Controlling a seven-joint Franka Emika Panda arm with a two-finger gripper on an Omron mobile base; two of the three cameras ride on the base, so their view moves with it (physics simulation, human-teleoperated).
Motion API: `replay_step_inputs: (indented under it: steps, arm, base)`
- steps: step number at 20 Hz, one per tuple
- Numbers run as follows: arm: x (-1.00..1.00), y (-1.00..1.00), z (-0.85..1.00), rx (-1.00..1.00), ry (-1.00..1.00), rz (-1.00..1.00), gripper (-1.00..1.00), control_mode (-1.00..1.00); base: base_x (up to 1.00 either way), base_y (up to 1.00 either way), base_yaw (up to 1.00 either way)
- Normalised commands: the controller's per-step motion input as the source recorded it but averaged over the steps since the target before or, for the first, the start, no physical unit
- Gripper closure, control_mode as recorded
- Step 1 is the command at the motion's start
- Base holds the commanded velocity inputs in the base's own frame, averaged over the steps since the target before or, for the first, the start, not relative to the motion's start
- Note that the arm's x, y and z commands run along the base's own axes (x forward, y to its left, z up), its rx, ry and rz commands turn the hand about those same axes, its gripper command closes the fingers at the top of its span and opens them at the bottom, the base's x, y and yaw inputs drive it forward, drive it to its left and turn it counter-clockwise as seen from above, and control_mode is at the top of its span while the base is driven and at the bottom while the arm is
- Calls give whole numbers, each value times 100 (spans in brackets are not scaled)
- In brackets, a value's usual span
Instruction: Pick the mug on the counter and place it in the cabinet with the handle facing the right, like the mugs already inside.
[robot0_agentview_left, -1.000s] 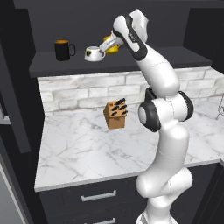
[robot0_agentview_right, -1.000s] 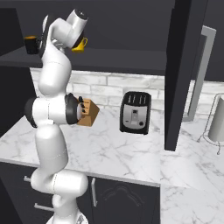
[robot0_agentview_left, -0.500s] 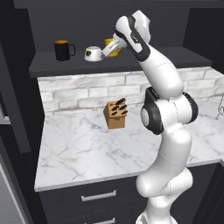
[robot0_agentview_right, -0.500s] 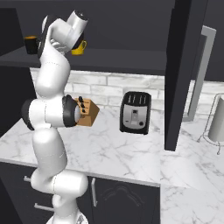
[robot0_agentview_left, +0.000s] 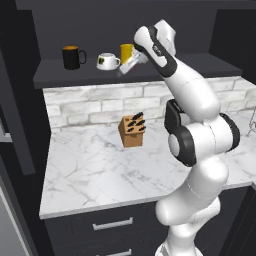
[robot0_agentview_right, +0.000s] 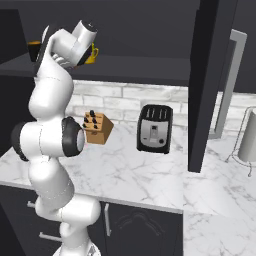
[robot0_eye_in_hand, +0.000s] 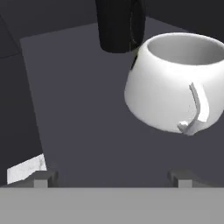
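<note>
So, left to right on the cabinet shelf: black mug far left, then the mug, then a yellow mug mostly hidden behind the arm. All three sit in one row.

The mug stands upright on the shelf, not on the counter. Its handle sticks out to the right, same as the black one's, so orientation looks matched. Squat, glossy white, rounded belly narrowing to the rim, dark mark on the side. Handle is a thin white loop.

Gripper sits just right of the mug, on the handle side. Jaws are spread wide with nothing between them; in the hand view the fingertips sit low and wide apart, and the mug is off up-right, clear of both. Reads as a release: mug set down, hand free of it.

Shelf is flat, matte, near-black. The counter below is white marble with grey veins; a wooden knife block stands near the tiled back wall, a black toaster further right.

My read: placement is effectively done. Remaining risk is clipping the handle on pull-out, so retreat straight back.
</note>
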Motion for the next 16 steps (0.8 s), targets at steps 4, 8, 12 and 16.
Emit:
replay_step_inputs:
  steps: [4,8,12,16]
  arm:
    - [-63,0,-11,0,-7,0,-100,-100]
    - [-70,0,-11,0,-7,1,-100,-100]
    - [-75,0,-17,0,-7,1,-100,-100]
    - [-84,0,-24,0,-8,1,-100,-100]
  base:
    - [0,0,0]
    - [0,0,0]
    - [0,0,0]
    - [0,0,0]
